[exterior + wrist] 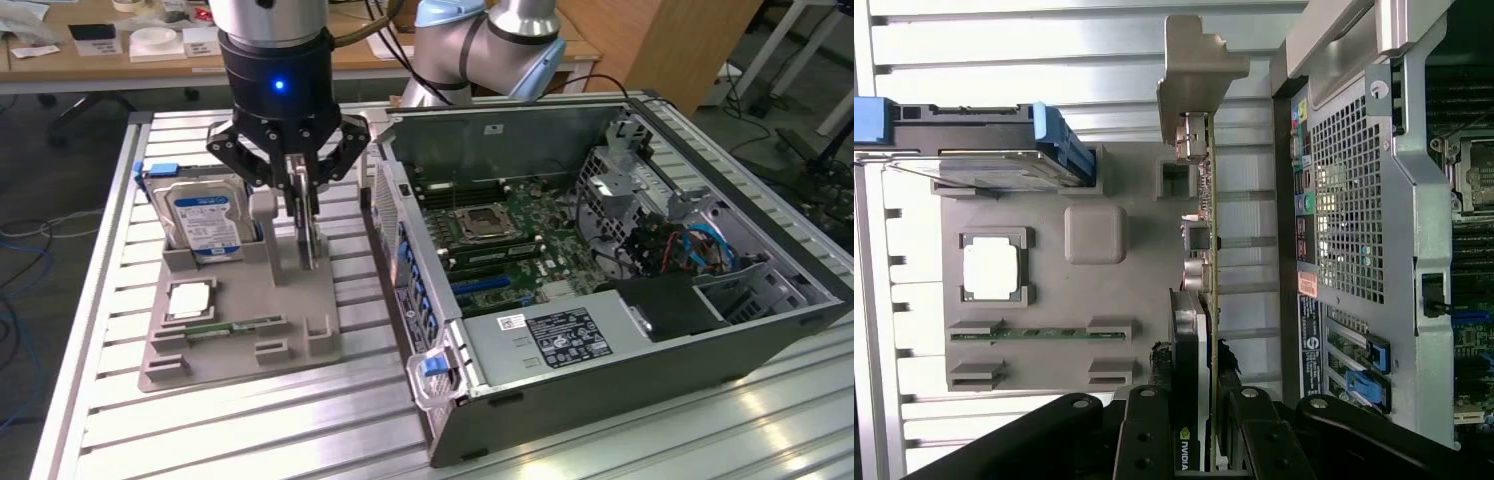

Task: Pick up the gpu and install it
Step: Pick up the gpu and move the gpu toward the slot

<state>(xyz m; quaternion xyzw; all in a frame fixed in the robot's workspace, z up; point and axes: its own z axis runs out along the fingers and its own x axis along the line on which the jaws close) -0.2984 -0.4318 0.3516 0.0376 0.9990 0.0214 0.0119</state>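
Note:
The gpu [311, 238] is a thin card standing on edge over the grey holder tray [254, 320], just beside the open computer case [627, 370]. My gripper [306, 190] comes down on it from above, one finger on each face, shut on the card. In the wrist view the gpu [1202, 230] appears edge-on, its silver end bracket [1199, 60] pointing away from the gripper [1194, 368]. The fingers [1160, 372] press against both sides of the card. I cannot tell whether its lower edge still touches the tray [1094, 235].
A hard drive [207, 222] with a blue-white label stands in the tray at the exterior view's left. A white square chip [190, 298] and a narrow green memory stick [220, 328] lie nearer the front. The motherboard [507, 240] lies exposed inside the case. All rest on a slotted aluminium table [267, 430].

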